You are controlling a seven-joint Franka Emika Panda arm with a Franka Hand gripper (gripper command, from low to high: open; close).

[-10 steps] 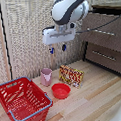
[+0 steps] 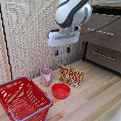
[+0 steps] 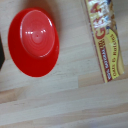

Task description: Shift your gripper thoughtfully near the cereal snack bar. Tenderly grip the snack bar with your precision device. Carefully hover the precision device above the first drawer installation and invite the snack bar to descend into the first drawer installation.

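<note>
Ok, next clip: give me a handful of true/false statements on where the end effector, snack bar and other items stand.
1. The end effector hangs in the air, holding nothing. True.
2. The cereal snack bar already lies in a drawer. False: it stands on the wooden table, behind the red bowl.
3. The pink cup is inside the red basket. False: it stands on the table beside the basket.
4. The red bowl is empty in the wrist view. True.
5. The upper drawer on the exterior view's right appears open. True.
</note>
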